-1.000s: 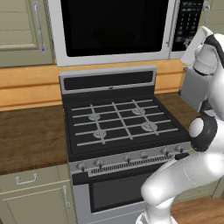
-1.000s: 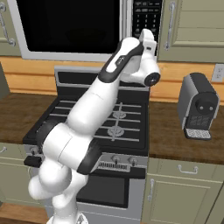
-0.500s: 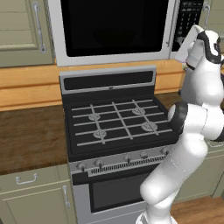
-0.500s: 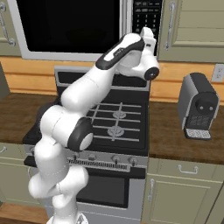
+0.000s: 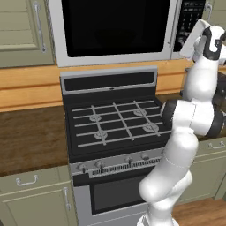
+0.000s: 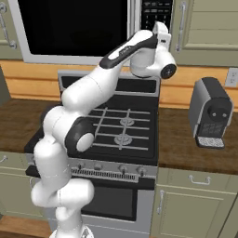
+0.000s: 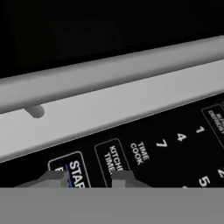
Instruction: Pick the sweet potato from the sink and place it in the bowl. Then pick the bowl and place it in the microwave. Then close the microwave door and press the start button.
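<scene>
The microwave point(image 5: 114, 31) hangs above the stove with its microwave door point(image 5: 110, 26) shut, its long silver handle point(image 7: 109, 83) crossing the hand view. My gripper point(image 7: 87, 178) is raised to the black keypad point(image 6: 155, 14) on the microwave's right side. Its two dark fingertips point(image 7: 54, 177) stand a little apart, open, and hold nothing. The START button point(image 7: 74, 173) lies between them, very close ahead. The dark glass hides the inside of the microwave. The sweet potato, the bowl and the sink are out of view.
A black-topped gas stove point(image 5: 119, 123) with an oven stands below the microwave. Wooden counter point(image 5: 31, 137) runs on both sides. A grey coffee machine point(image 6: 211, 114) sits on the right counter. Beige cabinets point(image 6: 209, 23) flank the microwave.
The arm's elbow has folded in over the stove's right side while the hand stayed at the keypad. The fingers have parted.
</scene>
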Controlling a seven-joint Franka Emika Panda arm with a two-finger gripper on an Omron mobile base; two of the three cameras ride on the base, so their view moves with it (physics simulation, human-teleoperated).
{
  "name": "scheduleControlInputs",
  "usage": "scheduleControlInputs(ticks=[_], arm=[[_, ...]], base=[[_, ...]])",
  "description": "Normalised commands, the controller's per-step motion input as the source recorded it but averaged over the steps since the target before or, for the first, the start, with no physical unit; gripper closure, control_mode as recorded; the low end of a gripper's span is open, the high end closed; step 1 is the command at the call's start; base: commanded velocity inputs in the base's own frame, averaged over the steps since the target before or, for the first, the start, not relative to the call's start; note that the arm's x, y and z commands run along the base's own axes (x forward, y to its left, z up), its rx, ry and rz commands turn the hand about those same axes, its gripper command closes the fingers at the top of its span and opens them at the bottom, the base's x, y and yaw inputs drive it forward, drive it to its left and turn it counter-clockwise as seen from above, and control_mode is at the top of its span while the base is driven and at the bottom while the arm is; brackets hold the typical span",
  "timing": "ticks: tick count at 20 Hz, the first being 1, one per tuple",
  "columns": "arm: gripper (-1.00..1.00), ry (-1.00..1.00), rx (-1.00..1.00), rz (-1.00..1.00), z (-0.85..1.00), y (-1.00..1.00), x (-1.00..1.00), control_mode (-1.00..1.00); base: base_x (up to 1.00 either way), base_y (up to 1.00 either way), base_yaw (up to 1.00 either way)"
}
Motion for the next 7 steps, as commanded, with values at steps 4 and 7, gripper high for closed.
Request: scheduleControlInputs(ticks=[4,7], arm=[[1.00,0.00,0.00,0.00,-0.14,0.04,-0.84,-1.00],[1.00,0.00,0.00,0.00,-0.22,0.16,-1.00,-1.00]], base=[[0.00,0.00,0.00],[0.00,0.00,0.00]])
